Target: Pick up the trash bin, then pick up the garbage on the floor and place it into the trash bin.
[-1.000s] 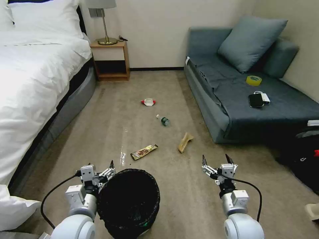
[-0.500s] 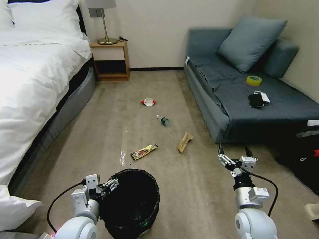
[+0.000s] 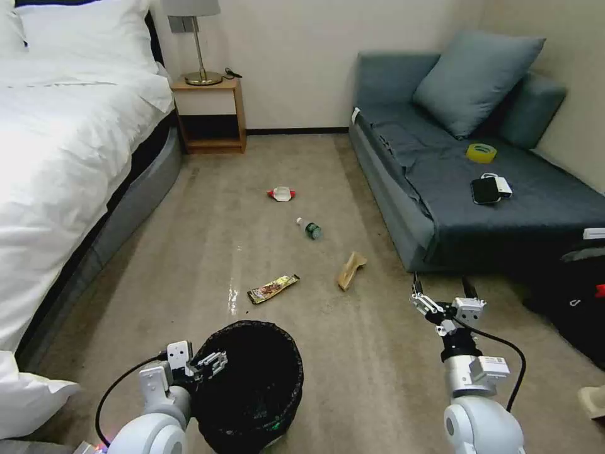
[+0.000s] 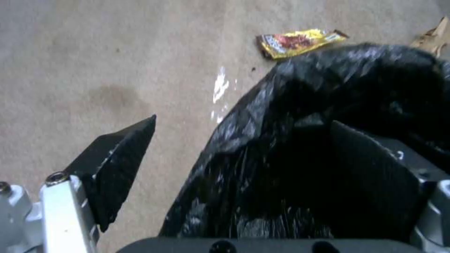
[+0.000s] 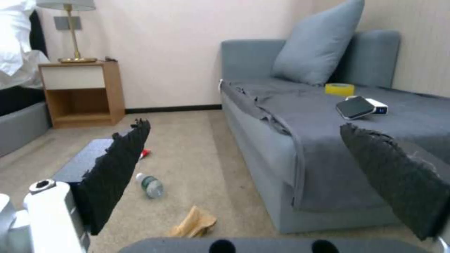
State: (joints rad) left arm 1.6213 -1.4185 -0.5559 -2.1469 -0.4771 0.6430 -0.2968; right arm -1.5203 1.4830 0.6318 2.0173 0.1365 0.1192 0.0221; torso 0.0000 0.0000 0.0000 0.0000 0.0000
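The trash bin [image 3: 252,378], lined with a crinkly black bag, stands on the carpet right in front of me. My left gripper [image 3: 203,366] is open at its left rim. In the left wrist view the bin [image 4: 328,88] has its rim between the fingers [image 4: 117,165], one outside and one inside. My right gripper [image 3: 444,295] hangs open and empty above the carpet near the sofa's corner. The garbage lies ahead: a gold-brown wrapper [image 3: 273,288], a tan paper scrap [image 3: 351,270], a small bottle [image 3: 309,228] and a red-white wrapper [image 3: 281,193].
A white bed [image 3: 57,164] runs along the left and a grey-blue sofa [image 3: 504,208] along the right, carrying a yellow tape roll [image 3: 481,152] and a black phone [image 3: 485,190]. A nightstand [image 3: 211,113] stands at the far wall. A dark bag [image 3: 580,296] sits at right.
My right arm swung out to the right and a little forward, then held still. My left gripper came down at the bin's left side and now straddles the rim.
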